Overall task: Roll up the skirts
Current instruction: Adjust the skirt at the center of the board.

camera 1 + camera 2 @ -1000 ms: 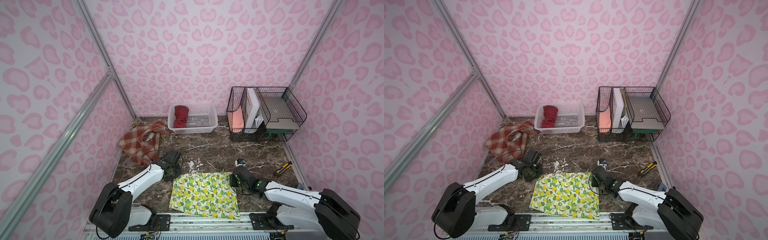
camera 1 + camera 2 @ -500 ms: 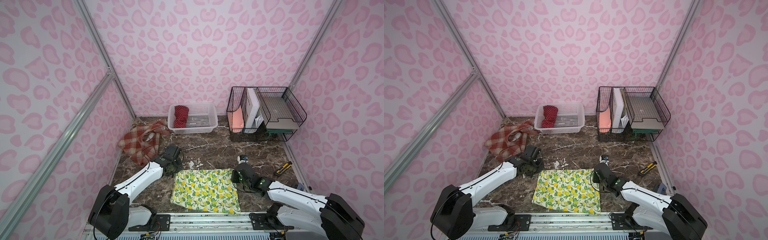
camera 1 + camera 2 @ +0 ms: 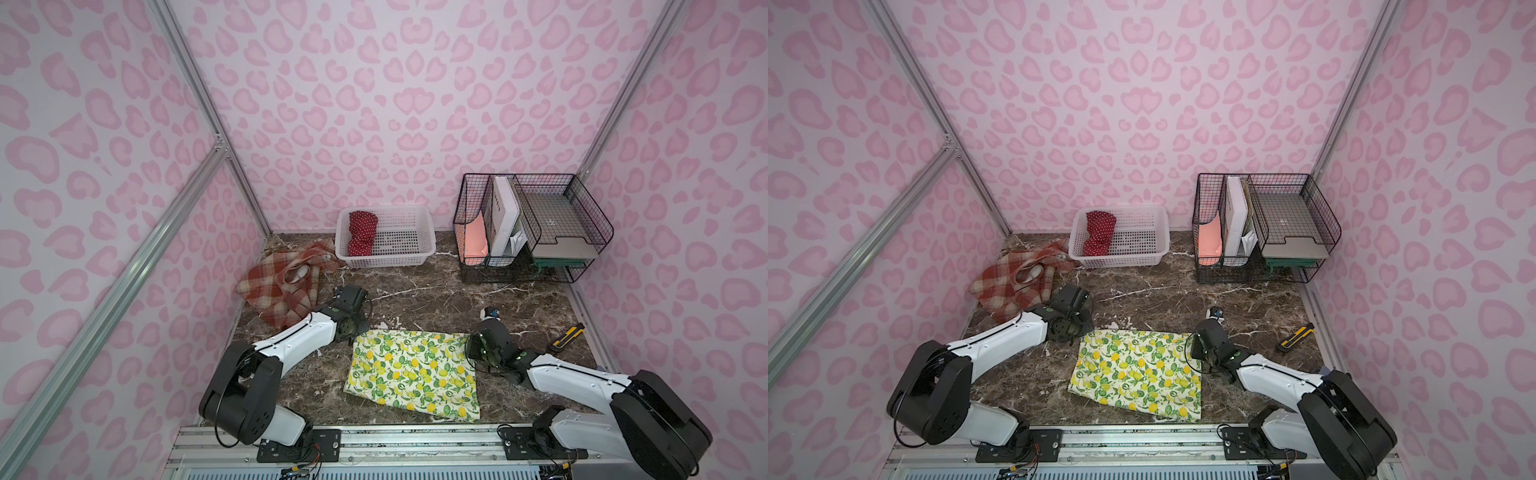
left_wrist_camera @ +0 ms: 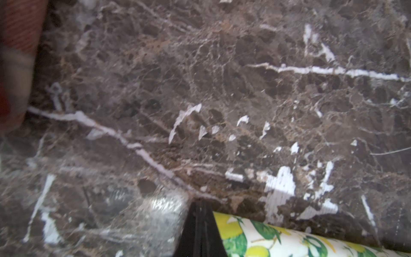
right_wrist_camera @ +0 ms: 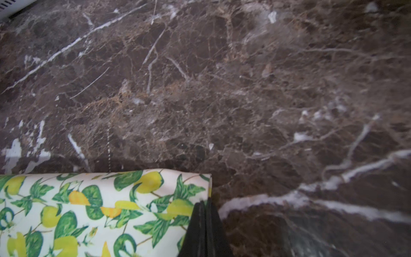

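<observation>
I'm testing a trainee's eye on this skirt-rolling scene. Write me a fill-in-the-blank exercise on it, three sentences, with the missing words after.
1. The red skirt lying in the white basket has a ____ print.
2. The left pincer and the right pincer are both ____ on far corners of the lemon-print skirt.
3. The plaid skirt lies crumpled on the table on the robot's ____ side.
Missing words: polka-dot; shut; left.
</observation>
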`<control>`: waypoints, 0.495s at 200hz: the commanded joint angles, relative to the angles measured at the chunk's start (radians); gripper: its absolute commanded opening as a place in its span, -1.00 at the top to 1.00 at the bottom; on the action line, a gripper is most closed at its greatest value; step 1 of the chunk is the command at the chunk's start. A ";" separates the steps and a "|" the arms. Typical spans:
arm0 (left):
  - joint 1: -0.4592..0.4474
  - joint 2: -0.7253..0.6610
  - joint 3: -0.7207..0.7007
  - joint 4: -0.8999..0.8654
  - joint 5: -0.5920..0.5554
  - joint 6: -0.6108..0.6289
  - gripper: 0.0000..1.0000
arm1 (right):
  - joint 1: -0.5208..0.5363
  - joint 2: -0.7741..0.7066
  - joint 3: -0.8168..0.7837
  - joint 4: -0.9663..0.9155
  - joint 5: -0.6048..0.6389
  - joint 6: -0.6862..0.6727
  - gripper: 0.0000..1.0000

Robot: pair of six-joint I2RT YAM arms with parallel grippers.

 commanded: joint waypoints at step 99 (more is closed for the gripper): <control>0.061 0.155 0.047 0.094 -0.094 0.066 1.00 | -0.070 0.302 0.167 0.108 0.030 -0.053 1.00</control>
